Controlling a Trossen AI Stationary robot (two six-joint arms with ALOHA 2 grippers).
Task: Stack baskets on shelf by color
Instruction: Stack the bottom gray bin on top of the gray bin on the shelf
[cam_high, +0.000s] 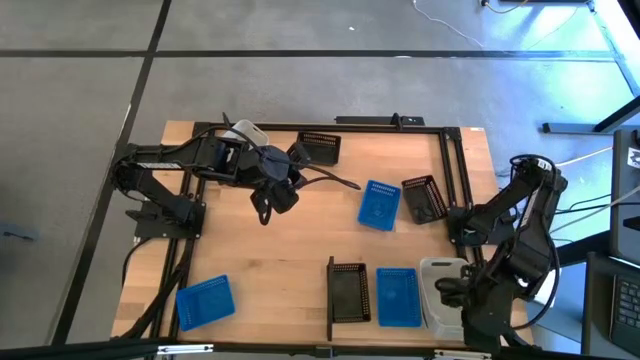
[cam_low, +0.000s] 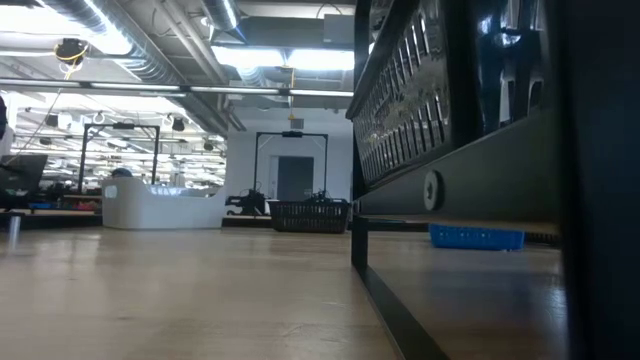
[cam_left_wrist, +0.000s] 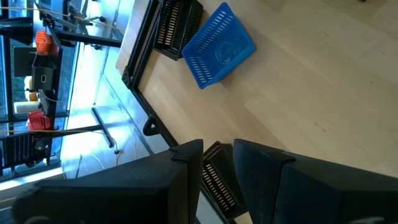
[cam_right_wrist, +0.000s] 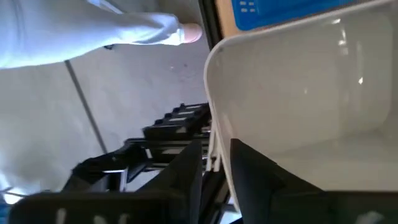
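Note:
My left gripper (cam_high: 297, 157) is up over the table's far middle, part open and empty near a black slotted basket (cam_high: 320, 148). Near the front right, my right gripper (cam_high: 452, 290) is part open over a translucent white basket (cam_high: 440, 272). Beside that one, a blue basket (cam_high: 398, 297) and a black basket (cam_high: 348, 293) lie flat on the shelf (cam_high: 372, 296), by its black upright bar (cam_high: 330, 298). Another blue basket (cam_high: 379, 204) and a black one (cam_high: 424, 198) lie at the centre right. A third blue basket (cam_high: 205, 300) lies at the front left. My left gripper has the black basket's slotted side wall (cam_left_wrist: 217, 180) well beyond its two fingers, which slant down from the table's left. The basket stands on the tabletop. My right gripper is still above the white basket's rim (cam_right_wrist: 214, 152), coming steeply from above. Whether the basket's bottom rests on anything does not show.
The black table frame (cam_high: 455, 170) runs along the far and right sides. The low view is half filled by a black basket (cam_low: 450, 90) close to the lens. Bare wood lies in the table's middle (cam_high: 290, 250).

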